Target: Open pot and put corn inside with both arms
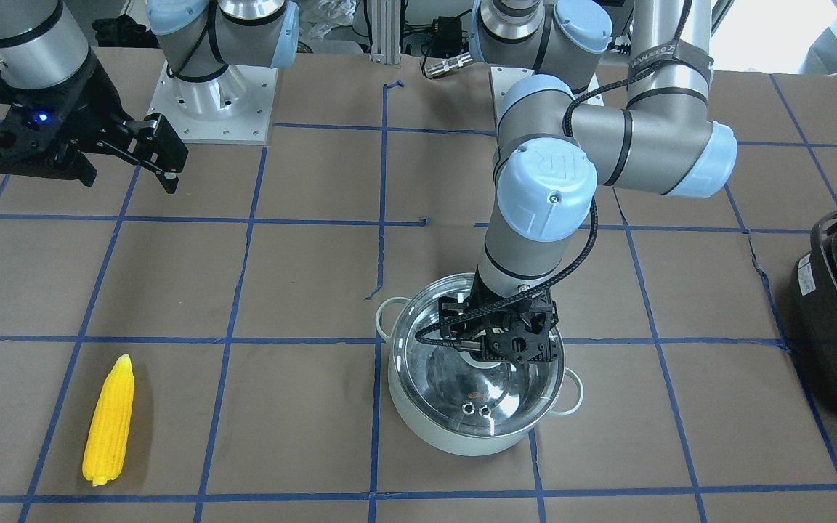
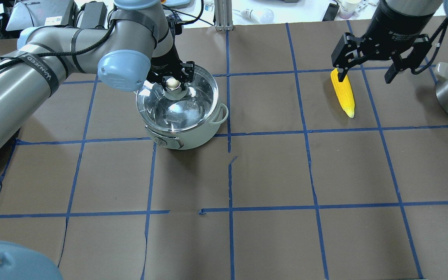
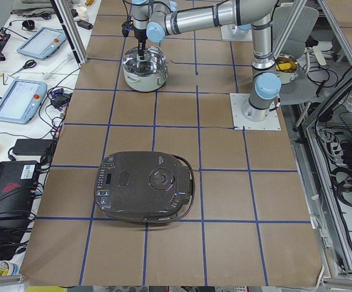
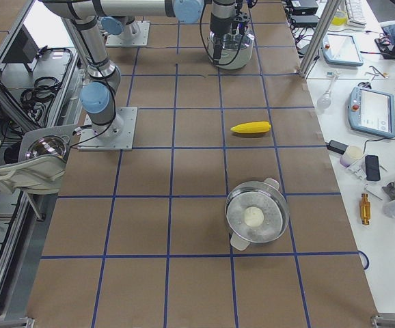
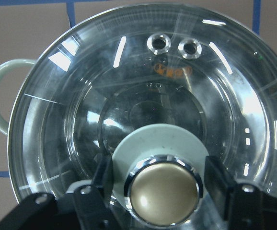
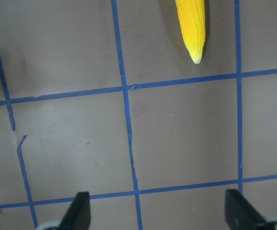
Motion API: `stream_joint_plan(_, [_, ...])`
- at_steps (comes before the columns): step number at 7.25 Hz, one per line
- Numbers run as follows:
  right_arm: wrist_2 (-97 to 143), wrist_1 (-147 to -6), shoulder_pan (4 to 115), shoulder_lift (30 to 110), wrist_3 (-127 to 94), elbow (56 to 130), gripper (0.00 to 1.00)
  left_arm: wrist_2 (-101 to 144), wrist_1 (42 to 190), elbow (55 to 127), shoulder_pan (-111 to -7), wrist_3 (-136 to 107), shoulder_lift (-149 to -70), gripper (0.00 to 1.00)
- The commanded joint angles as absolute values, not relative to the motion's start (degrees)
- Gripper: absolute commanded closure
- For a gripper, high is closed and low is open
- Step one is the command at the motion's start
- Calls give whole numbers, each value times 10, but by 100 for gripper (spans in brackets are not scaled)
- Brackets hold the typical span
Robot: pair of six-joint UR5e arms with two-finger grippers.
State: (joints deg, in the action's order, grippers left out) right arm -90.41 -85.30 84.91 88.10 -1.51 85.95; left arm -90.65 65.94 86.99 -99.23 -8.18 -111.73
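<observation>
Left wrist-mounted: left claw (image 5: 160,170) straddles lid knob (image 5: 163,192), narrow gaps each side; right claw (image 6: 157,201) wide, empty.

The mint-green pot (image 2: 187,134) stands upright with its clear glass lid (image 2: 193,102) on; the yellow corn cob (image 2: 344,93) lies flat, well apart from it.

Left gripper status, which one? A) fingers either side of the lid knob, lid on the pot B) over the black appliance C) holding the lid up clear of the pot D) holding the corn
A: the wrist view shows the left gripper with a finger on each side of the knob, glass lid seated on the pot.
</observation>
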Motion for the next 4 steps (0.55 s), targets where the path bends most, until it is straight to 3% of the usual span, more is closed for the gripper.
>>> stream_joint_plan(1, [-894,-875,795,837,-9,860,0,-905,665,863,-993,-83,-1100,92])
stream_joint_plan(4, [-902,-1033,773,763,108,888,0,-904,736,830,-955,-76,-1058,92])
